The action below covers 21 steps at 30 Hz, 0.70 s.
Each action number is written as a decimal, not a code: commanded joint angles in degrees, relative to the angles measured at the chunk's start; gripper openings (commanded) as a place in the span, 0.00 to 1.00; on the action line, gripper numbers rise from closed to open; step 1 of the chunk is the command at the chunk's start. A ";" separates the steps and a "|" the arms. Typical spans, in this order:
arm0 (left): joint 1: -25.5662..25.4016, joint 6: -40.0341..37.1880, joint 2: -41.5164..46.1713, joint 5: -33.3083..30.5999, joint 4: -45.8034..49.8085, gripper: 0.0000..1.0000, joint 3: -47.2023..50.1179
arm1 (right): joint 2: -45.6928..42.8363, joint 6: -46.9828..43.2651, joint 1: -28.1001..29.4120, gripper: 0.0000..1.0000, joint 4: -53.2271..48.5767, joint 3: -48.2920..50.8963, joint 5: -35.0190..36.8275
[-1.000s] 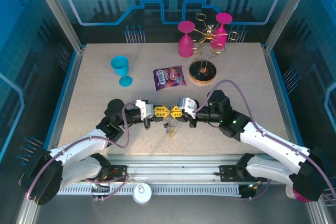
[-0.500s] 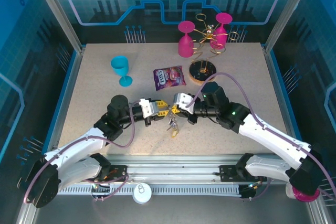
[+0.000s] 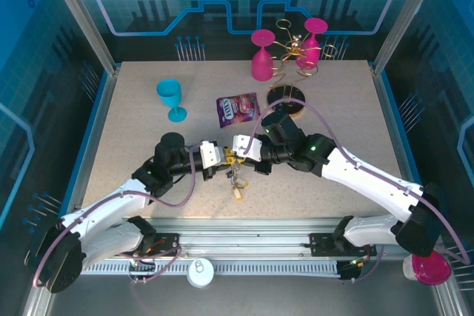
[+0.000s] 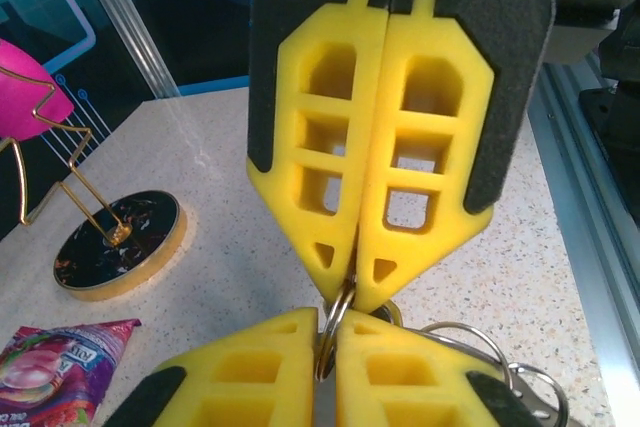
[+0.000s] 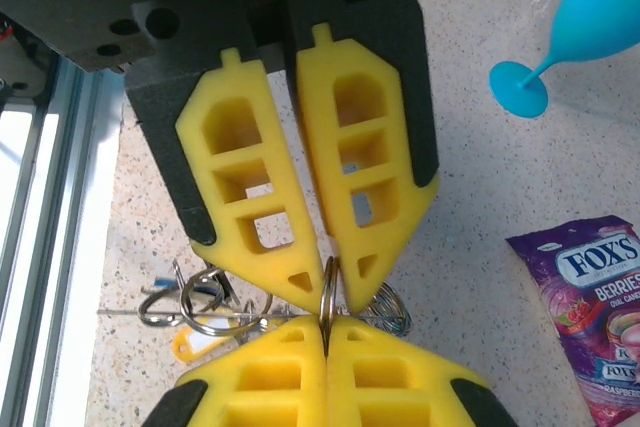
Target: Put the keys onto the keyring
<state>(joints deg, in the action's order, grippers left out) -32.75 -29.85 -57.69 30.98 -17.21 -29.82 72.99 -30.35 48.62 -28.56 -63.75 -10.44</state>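
Observation:
My left gripper (image 3: 227, 160) and right gripper (image 3: 237, 156) meet tip to tip above the middle of the table. The right one is shut and the left one almost shut on the same small metal split ring (image 5: 328, 282), which stands edge-on between the two pairs of yellow fingers. In the left wrist view my left gripper (image 4: 328, 323) closes on the ring (image 4: 340, 309) from below and the right gripper (image 4: 350, 289) pinches it from above. The keys (image 3: 236, 181) hang under the tips as a bunch with a yellow tag (image 5: 195, 345) and more rings (image 5: 210, 307). A thin grey wire (image 5: 130, 312), perhaps the keyring, runs through them.
A purple snack packet (image 3: 238, 108) lies just beyond the grippers. Left of it stands a blue goblet (image 3: 171, 98). The round wooden base (image 3: 289, 100) is partly behind my right arm. Pink glasses (image 3: 261, 55) and a gold wire rack (image 3: 292, 49) stand at the back edge.
The right gripper shifted a little left while staying tip to tip with the left one. The right arm swung left and forward over the wooden base. The hanging key bunch moved left with it.

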 commanded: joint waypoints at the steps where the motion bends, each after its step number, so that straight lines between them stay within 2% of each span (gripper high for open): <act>1: -0.14 -1.12 0.10 1.45 0.68 0.04 -2.34 | 0.36 -1.64 1.65 0.00 -1.87 -3.04 -0.94; 2: -0.16 -1.39 0.20 1.64 0.86 0.00 -2.41 | 0.05 -1.30 1.64 0.00 -1.60 -2.90 -0.88; 4: -0.16 -1.86 0.54 1.77 1.06 0.00 -2.27 | -1.55 0.07 1.13 0.00 0.51 -1.38 -0.31; 6: -0.20 -1.75 1.18 2.02 -0.07 0.00 -1.61 | -4.03 2.95 -0.28 0.22 4.32 1.46 -0.56; 7: -0.14 -1.58 1.59 2.33 -1.37 0.00 -0.97 | -5.69 4.59 -1.31 0.28 6.40 3.24 -1.54; 9: -0.14 -0.54 2.01 2.81 -4.13 0.00 0.21 | -8.09 7.71 -2.94 0.33 9.90 6.46 -3.50; 16: -0.15 1.69 2.20 5.79 -10.57 0.00 2.50 | -10.06 12.66 -3.32 0.33 15.64 11.93 -5.44; 21: -0.13 1.89 2.41 6.45 -11.35 0.00 2.97 | -9.90 12.97 -3.34 0.25 16.37 12.29 -5.72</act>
<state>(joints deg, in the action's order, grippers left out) -32.75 -28.60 -56.55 34.76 -24.01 -27.51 63.22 -19.07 45.52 -15.16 -51.64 -14.48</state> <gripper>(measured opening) 0.049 0.264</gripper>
